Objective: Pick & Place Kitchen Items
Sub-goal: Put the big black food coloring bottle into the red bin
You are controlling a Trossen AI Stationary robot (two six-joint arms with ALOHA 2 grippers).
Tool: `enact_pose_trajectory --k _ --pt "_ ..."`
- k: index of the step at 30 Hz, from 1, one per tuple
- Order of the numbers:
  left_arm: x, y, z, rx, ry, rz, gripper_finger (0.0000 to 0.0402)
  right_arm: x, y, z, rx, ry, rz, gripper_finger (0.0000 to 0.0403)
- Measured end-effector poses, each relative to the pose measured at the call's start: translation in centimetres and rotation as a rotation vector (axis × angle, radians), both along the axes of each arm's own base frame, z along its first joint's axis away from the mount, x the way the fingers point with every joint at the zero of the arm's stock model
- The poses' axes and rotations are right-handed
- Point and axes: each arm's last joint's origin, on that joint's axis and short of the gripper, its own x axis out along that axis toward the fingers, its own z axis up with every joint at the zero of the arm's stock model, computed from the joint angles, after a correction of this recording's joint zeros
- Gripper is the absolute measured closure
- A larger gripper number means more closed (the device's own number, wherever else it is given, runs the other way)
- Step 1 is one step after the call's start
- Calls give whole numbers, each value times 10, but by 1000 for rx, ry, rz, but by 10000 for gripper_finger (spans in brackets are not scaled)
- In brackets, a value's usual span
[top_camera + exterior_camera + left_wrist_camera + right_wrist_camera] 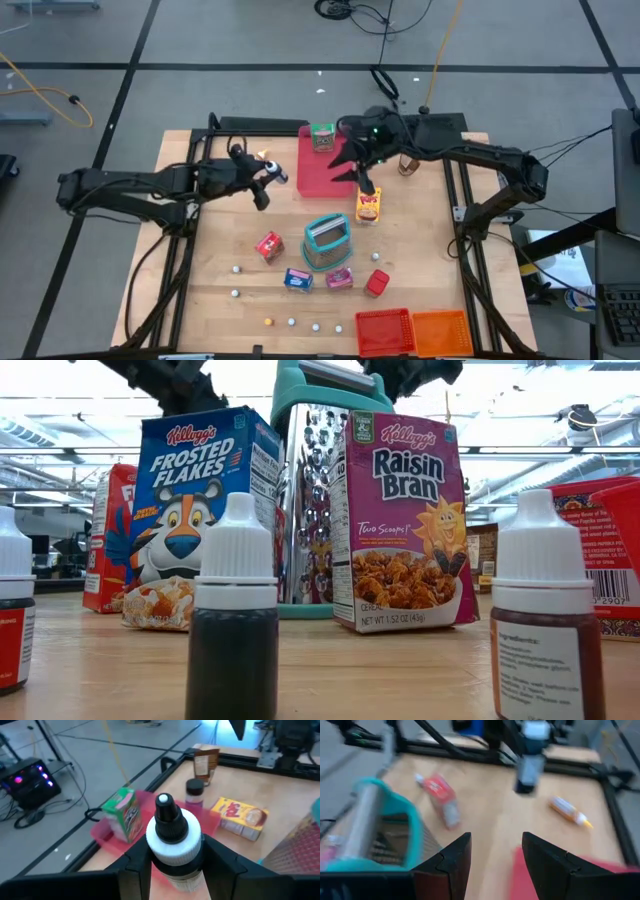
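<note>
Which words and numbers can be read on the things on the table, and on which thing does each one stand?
"Kellogg's FROSTED FLAKES": blue cereal box.
"Kellogg's Raisin Bran", "Two Scoops!", "NET WT. 1.52 OZ (43g)": purple cereal box.
"2907", under a barcode: red packet.
Label on the brown dropper bottle: "Ingredients:", the rest too small to read.
Print in the other views: "Pops" on the yellow box, the rest too blurred.

Bright overhead lighting, glare behind low view, blurred right wrist view

pink tray [318,178] far centre | grater [326,241] mid-table | red bin [384,331], orange bin [441,331] near edge
</note>
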Motion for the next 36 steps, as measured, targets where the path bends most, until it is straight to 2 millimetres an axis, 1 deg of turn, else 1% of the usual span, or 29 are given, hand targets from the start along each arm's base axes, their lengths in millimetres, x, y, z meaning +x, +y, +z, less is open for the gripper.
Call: enact_pose_trajectory --k 5,9,14,18,22,25,30,36 --pt "19 -4 1 13 32 -47 276 7 15 3 -38 -24 1 232" --pt "35 -8 6 33 34 -74 276 11 22 2 -23 -56 7 232" --pt "50 -16 22 65 7 -120 270 12 22 -7 -10 -53 4 232" --pt "62 -22 32 82 0 -175 266 13 22 -13 -9 -85 -3 232" --pt "75 -27 36 107 14 -204 275 15 21 -14 0 -139 -9 232" --pt "84 -30 35 118 28 -219 272 16 24 -14 2 -151 -2 231" --pt "95 -32 37 133 36 -231 267 18 32 -16 -4 -143 23 231" --pt "101 -33 41 145 34 -258 271 19 38 -16 -6 -141 45 231"
